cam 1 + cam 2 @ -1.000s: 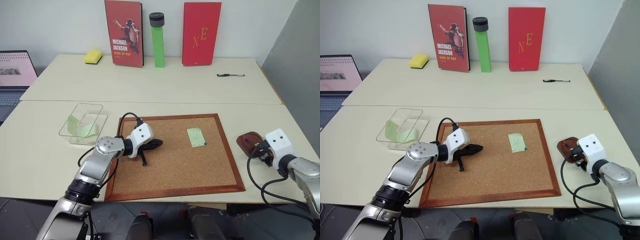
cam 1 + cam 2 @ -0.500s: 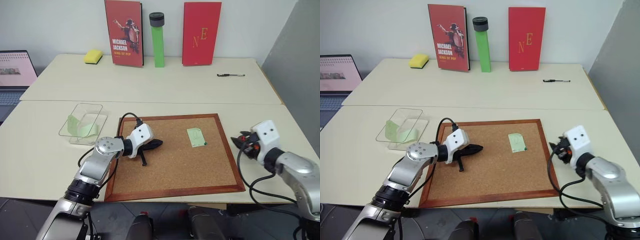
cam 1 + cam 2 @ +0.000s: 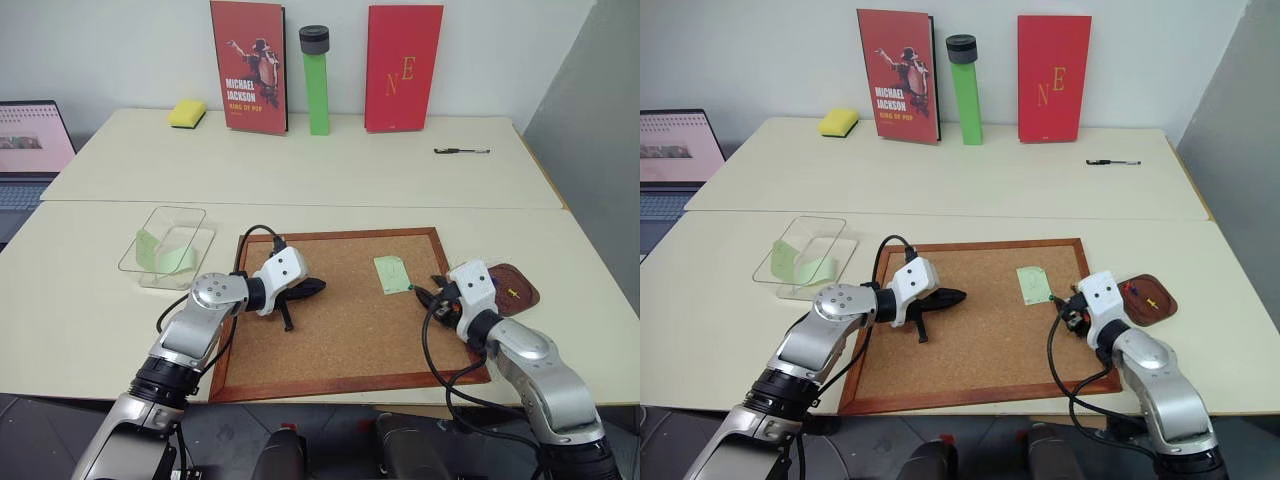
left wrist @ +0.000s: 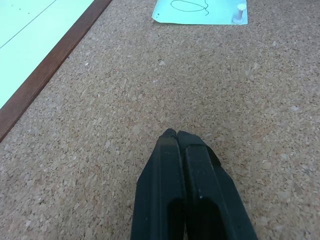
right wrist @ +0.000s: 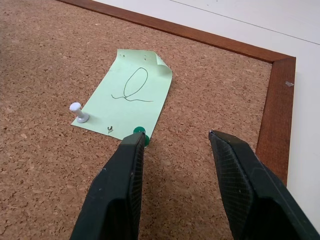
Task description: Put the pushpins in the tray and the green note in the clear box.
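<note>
My right gripper [image 5: 172,150], fingers parted and empty, hangs over the wood-framed cork board [image 3: 330,340] just beside the pale green paper note [image 5: 127,97]. A green-headed pushpin [image 5: 141,134] and a white pushpin [image 5: 77,111] pin that note. My left gripper [image 4: 177,137], clenched and empty, rests on the cork. The dark reddish-brown tray [image 3: 1152,298] holds pins; the clear plastic box [image 3: 168,243] lies left of the board.
</note>
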Robot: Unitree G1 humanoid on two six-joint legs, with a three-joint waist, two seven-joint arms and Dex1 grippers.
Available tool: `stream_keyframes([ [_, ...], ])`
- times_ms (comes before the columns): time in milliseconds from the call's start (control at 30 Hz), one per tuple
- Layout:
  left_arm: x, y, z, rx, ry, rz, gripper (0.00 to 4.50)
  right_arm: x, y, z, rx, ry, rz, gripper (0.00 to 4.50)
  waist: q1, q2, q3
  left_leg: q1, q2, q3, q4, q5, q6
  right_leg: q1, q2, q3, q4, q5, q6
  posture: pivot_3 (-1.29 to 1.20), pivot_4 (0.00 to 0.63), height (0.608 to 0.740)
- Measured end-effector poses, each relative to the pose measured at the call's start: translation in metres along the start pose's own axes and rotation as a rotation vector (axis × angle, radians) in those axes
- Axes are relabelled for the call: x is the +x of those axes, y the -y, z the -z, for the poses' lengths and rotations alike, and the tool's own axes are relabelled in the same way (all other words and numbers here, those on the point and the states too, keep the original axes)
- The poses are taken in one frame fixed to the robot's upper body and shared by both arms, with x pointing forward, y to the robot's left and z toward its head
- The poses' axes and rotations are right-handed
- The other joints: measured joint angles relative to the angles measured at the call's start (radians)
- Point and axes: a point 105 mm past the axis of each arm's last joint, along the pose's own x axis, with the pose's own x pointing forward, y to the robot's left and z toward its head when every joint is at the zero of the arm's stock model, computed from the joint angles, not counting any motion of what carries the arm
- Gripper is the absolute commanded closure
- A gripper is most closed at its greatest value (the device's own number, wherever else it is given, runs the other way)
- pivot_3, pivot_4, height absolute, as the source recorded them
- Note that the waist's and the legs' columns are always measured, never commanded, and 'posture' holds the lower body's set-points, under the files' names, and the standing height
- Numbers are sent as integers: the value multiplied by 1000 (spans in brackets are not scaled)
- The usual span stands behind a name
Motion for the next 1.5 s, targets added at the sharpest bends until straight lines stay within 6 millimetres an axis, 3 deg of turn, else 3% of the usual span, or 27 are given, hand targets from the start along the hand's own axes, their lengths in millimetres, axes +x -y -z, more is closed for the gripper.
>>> stream_keyframes([
  [267,0,0,0,1,0,0,4500,4,-10,6,3,-21,-53,2354,0,0,0,0,0,0,0,0,0,0,0,0,0,0,0,0,150,740],
  [633,0,0,0,6,4,0,4500,12,-7,3,9,-16,-46,2354,0,0,0,0,0,0,0,0,0,0,0,0,0,0,0,0,150,740],
  [1033,0,0,-1,7,4,-1,4500,13,-10,3,30,-12,-73,4446,0,0,0,0,0,0,0,0,0,0,0,0,0,0,0,0,150,740],
  [1500,1,-1,-1,19,-2,1,4500,8,-9,-1,53,12,-80,4446,3,0,0,-1,0,0,0,0,0,0,0,0,0,0,0,0,150,740],
])
